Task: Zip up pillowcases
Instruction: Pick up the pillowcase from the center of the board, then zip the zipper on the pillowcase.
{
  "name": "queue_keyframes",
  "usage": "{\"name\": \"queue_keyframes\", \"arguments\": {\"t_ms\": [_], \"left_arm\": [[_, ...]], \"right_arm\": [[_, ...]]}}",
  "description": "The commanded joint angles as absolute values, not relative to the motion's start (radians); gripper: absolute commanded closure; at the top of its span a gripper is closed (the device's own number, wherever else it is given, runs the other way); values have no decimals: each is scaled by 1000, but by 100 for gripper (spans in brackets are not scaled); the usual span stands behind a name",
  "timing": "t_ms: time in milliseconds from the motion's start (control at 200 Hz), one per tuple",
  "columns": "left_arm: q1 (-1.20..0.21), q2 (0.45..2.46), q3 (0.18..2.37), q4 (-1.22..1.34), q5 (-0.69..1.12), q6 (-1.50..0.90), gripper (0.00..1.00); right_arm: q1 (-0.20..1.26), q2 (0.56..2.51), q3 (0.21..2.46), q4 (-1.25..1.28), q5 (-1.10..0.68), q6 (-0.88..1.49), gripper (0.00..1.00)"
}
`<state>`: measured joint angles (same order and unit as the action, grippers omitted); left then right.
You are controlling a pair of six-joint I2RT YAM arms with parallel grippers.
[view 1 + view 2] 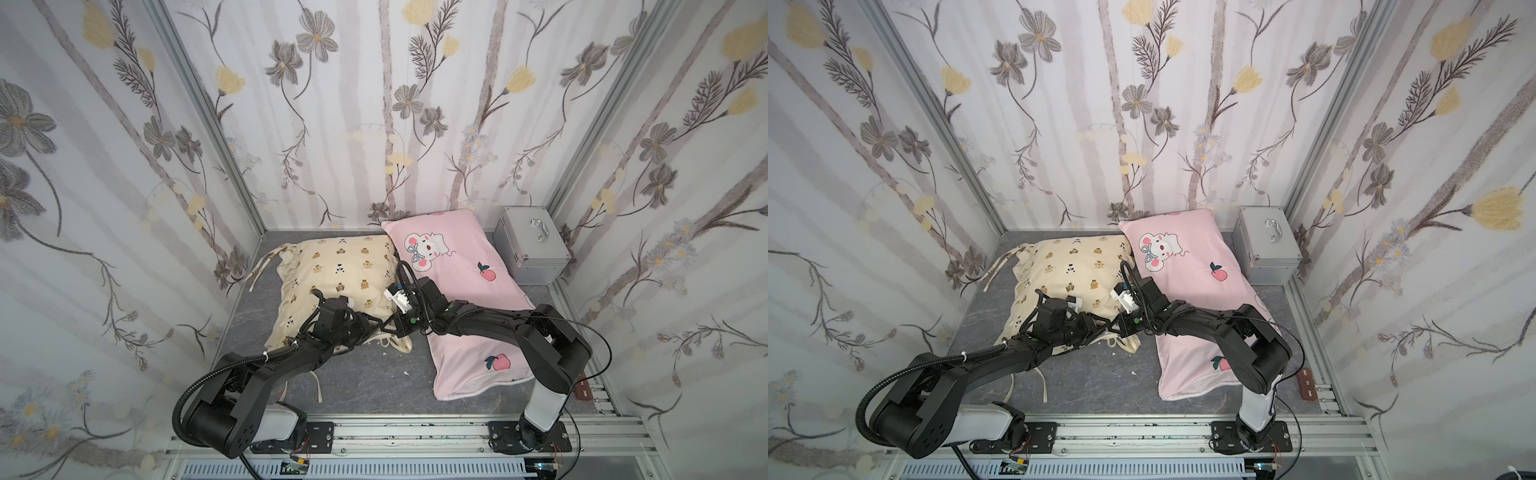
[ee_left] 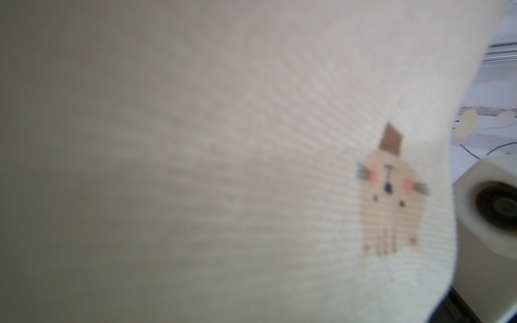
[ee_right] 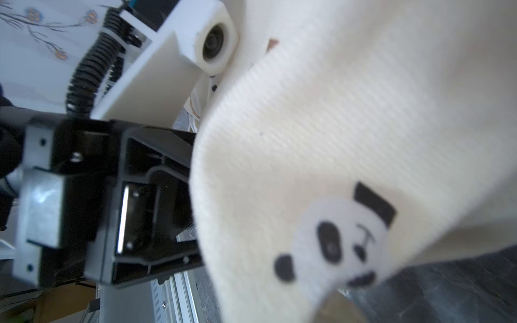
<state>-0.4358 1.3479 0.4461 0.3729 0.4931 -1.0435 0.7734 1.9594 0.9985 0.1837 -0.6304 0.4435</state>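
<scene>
The cream pillowcase (image 1: pixel 332 270) (image 1: pixel 1071 266) with bear prints lies left of centre, and the pink pillowcase (image 1: pixel 465 291) (image 1: pixel 1200 286) lies slanted to its right. My left gripper (image 1: pixel 371 325) (image 1: pixel 1102 326) and right gripper (image 1: pixel 394 327) (image 1: pixel 1121 326) meet tip to tip at the cream one's near right corner. Cream fabric (image 2: pixel 251 139) fills the left wrist view and hides those jaws. In the right wrist view the same cloth (image 3: pixel 335 125) drapes over my right jaws, which are shut. What lies between them is hidden. No zipper shows.
A silver metal case (image 1: pixel 532 245) with a handle stands at the back right, beside the pink pillow. Loose cream ties (image 1: pixel 266 266) trail off the cream pillow's far left corner, more (image 1: pixel 316 386) near the front. Flowered walls close three sides; an aluminium rail (image 1: pixel 415 432) runs along the front.
</scene>
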Motion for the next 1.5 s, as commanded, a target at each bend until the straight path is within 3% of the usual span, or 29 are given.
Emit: {"name": "queue_keyframes", "arguments": {"t_ms": [0,255,515,1029,1324,1494], "left_arm": [[-435,1342,431,434,493,-1067,61],[-440,1340,365,556,505,-1148,65],[-440,1329,352,637,510,-1210,67],[-441,1236,356,552,512,-1205,68],[-440,1256,359,526,501,-1181,65],[-436,1286,379,529,517,-1148,70]], "right_arm": [[738,1950,929,546,-787,565,100],[726,1996,890,739,-815,667,100],[724,2025,878,702,-770,648,100],[724,2048,889,607,-673,608,100],[712,2051,842,758,-737,708,100],[703,2047,819,787,-768,720,100]]}}
